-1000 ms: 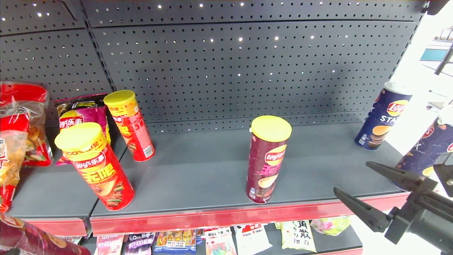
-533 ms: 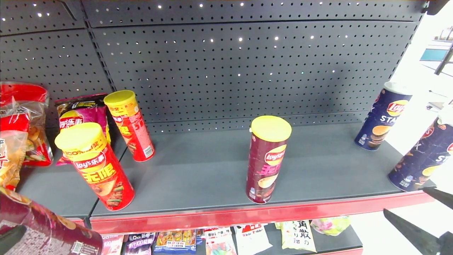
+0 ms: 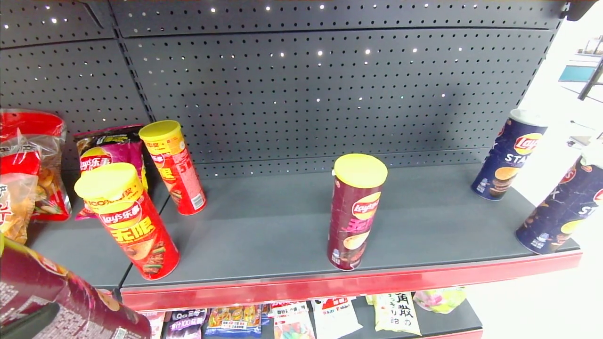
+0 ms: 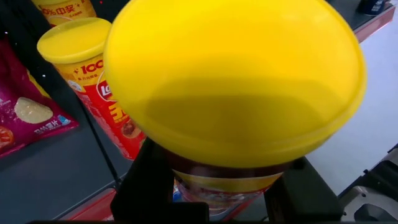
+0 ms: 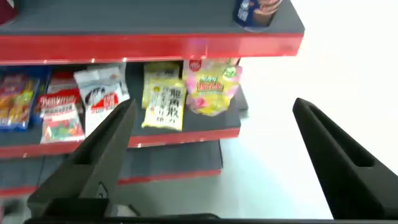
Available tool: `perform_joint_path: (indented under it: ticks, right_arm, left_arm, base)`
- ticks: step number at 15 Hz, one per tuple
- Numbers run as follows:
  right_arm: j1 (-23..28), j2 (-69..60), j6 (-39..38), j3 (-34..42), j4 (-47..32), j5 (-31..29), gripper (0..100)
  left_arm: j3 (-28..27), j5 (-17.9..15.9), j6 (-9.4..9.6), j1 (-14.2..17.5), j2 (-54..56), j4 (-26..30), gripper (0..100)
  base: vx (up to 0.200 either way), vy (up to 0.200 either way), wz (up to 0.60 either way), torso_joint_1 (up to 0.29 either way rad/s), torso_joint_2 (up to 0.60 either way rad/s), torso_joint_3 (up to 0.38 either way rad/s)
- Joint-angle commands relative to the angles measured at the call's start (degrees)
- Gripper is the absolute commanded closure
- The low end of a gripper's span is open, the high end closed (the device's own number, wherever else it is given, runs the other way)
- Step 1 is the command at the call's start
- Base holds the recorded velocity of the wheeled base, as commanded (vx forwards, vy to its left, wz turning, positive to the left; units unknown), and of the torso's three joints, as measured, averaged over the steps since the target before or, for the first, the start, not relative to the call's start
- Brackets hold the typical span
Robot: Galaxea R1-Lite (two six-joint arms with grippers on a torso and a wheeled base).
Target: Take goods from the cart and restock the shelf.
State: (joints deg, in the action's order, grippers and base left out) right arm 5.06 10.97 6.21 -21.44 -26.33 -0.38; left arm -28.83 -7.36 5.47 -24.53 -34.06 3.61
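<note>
Head view, held can: the held maroon can [image 3: 52,301] lies at 8 o'clock of the scene, below and in front of the red lip of the shelf [image 3: 282,221], slanted, its long axis running roughly from 10 to 4 o'clock

Head view, grip: a dark finger [image 3: 28,321] lies against the can's side

Head view, stock: the front red can [image 3: 127,221] and rear red can [image 3: 173,167] stand at 9 o'clock, a standing maroon can [image 3: 355,212] is near the centre, and the rear blue can [image 3: 509,155] and front blue can [image 3: 560,207] are at 3 o'clock

Head view, open room: bare board shows between the front red can and the standing maroon can, with more behind both

Left wrist view, grip: the left gripper [image 4: 227,193] is pinching the held maroon can, with a finger on either side of the body just under the yellow lid [image 4: 233,74], which faces the camera

Left wrist view, neighbour: the front red can stands close beyond the held one

Right wrist view, grip: the right gripper [image 5: 212,106] is spread wide with nothing between its fingers, and hangs before the lower shelf [image 5: 199,134] and its snack packets [image 5: 165,96]

Key relation: judged from the head view, the free gap lies toward 2 o'clock from the held can, up over the red lip; the left arm is nearer and already carries the goods

Next move, a judgement: the slanted can needs righting, must clear the lip, and should keep off the front red can
</note>
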Motion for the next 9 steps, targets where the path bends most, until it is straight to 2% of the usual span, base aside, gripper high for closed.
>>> perform_joint_path:
  ticks: [1, 3, 5, 6, 7, 8, 9]
  right_arm:
    - [0.9, -5.4, -0.1, 1.5, 0.1, 0.7, 0]
    - [0.9, -5.4, -0.2, 3.0, 0.3, 5.2, 0]
    - [0.9, -5.4, -0.3, 6.9, 2.4, 5.9, 0]
    - [0.9, -5.4, 0.2, 10.4, 8.7, 5.6, 0]
    - [0.9, -5.3, 1.9, 17.8, 21.8, 1.9, 0]
    - [0.9, -5.4, 1.4, 21.4, 31.8, -1.7, 0]
    - [0.9, -5.3, -0.3, 21.2, 29.4, -3.7, 0]
  left_arm:
    - [0.0, -0.1, -0.02, 0.0, -0.1, 0.0, 100]
    - [0.3, -0.3, -0.38, 0.0, -0.1, 0.0, 100]
    - [0.3, -1.0, -0.73, 0.0, -0.1, 0.0, 100]
    - [0.2, -1.1, -0.73, 0.0, 0.0, 0.0, 100]
    - [0.2, -1.0, -0.90, 0.0, 0.4, 0.0, 100]
    - [0.3, -1.0, -1.34, 0.0, 0.7, 0.0, 100]
    - [0.4, -1.0, -2.05, 0.0, 1.1, 0.0, 100]
  base:
    - [0.000, 0.000, 0.00, 0.000, 0.00, 0.000]
    - [0.000, 0.000, 0.00, 0.000, 0.00, 0.000]
    - [0.000, 0.000, 0.00, 0.000, 0.00, 0.000]
    - [0.000, 0.000, 0.00, 0.000, 0.00, 0.000]
    - [0.000, 0.000, 0.00, 0.000, 0.00, 0.000]
    - [0.000, 0.000, 0.00, 0.000, 0.00, 0.000]
    - [0.000, 0.000, 0.00, 0.000, 0.00, 0.000]
